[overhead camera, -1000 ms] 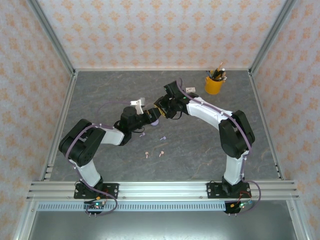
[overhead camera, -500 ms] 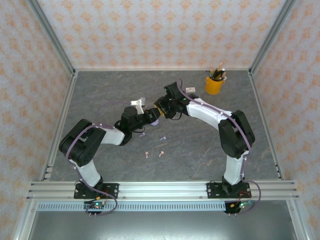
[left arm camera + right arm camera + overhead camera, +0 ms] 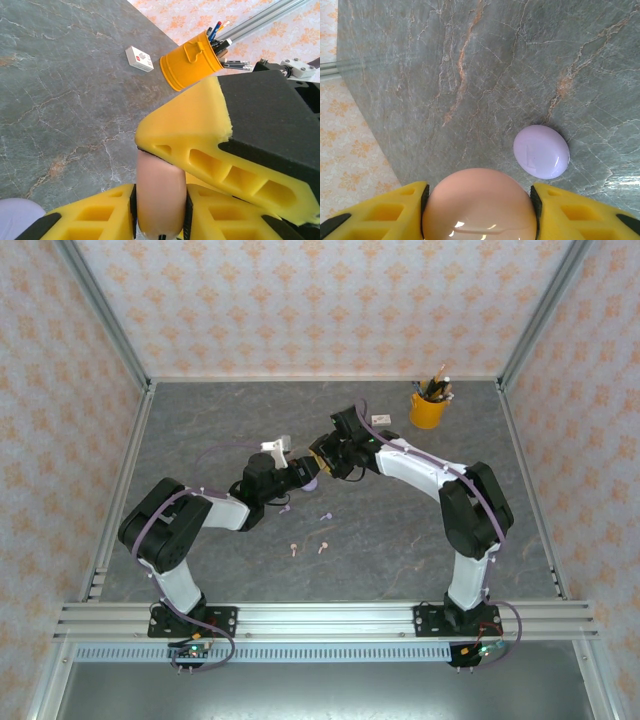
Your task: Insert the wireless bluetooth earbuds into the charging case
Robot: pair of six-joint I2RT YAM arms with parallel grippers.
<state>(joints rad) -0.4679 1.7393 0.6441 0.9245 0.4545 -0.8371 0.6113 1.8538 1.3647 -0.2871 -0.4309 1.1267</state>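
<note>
A pink charging case (image 3: 477,210) is held above the table, and both grippers grip it. My right gripper (image 3: 479,200) is shut across its round face. My left gripper (image 3: 160,192) is shut on its thin edge (image 3: 159,180), just under one right finger (image 3: 200,145). In the top view the two grippers meet at mid-table, the left (image 3: 300,473) and the right (image 3: 322,455). A closed lilac case (image 3: 541,151) lies on the table below them. Two lilac earbuds (image 3: 285,507) (image 3: 326,516) and two pink earbuds (image 3: 293,548) (image 3: 323,547) lie loose nearer the arm bases.
A yellow cup of pens (image 3: 428,408) stands at the back right of the grey marbled table (image 3: 200,440), with a small white box (image 3: 380,419) to its left. Patterned walls and metal rails enclose the table.
My left gripper's jaws have closed in onto the edge of the pink case. Both arms have stayed almost in place, and the earbuds have not moved.
</note>
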